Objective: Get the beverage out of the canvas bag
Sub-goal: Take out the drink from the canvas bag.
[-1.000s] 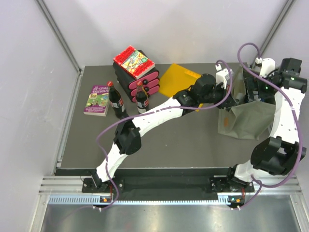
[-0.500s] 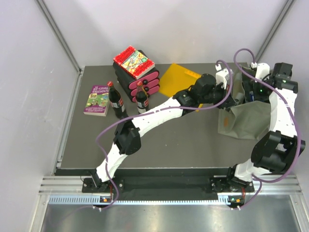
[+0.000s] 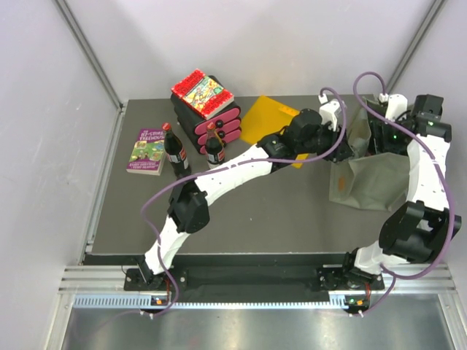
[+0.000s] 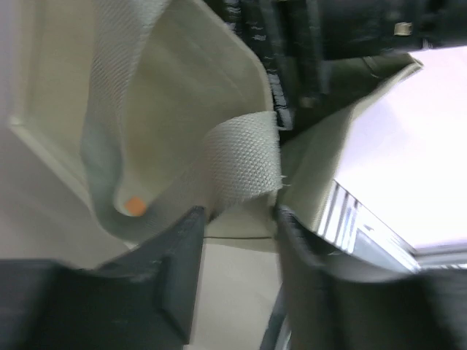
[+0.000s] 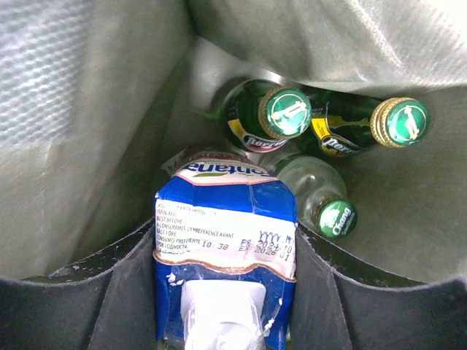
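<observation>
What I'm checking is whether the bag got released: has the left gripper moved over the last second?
Yes. The left gripper has drawn back leftward from the canvas bag, toward the fixed yellow folder.

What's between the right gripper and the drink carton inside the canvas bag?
Nothing visible: the right gripper brackets the blue carton inside the canvas bag. The three green-capped bottles lie behind it.

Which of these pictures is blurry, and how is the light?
Left wrist view: blurred, the strap and bag cloth smeared, with a washed-out bright patch at right. Right wrist view: crisp on the carton and green caps, dim inside the bag. Top view: sharp, evenly lit.
</observation>
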`<act>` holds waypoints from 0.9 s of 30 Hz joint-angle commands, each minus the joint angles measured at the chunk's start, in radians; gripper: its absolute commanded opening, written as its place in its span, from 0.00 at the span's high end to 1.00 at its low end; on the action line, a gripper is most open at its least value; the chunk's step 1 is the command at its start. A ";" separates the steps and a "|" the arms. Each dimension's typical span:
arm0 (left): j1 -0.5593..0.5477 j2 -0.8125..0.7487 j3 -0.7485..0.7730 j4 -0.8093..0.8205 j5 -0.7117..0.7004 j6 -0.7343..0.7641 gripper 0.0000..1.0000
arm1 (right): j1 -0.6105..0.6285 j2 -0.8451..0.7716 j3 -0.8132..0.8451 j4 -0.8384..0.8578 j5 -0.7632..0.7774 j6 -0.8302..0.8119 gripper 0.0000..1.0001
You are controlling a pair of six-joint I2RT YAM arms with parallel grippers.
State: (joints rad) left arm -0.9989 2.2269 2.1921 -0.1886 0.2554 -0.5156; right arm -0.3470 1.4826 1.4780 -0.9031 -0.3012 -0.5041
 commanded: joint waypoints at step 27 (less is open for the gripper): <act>0.108 -0.349 -0.319 0.396 0.205 0.508 0.10 | 0.000 -0.073 0.728 -0.080 -0.160 0.105 0.97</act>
State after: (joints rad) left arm -0.8860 1.9202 1.8801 0.0402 0.3691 -0.1333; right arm -0.3454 1.4837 2.0945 -1.2217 -0.3683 -0.4294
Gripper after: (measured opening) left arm 0.891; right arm 0.544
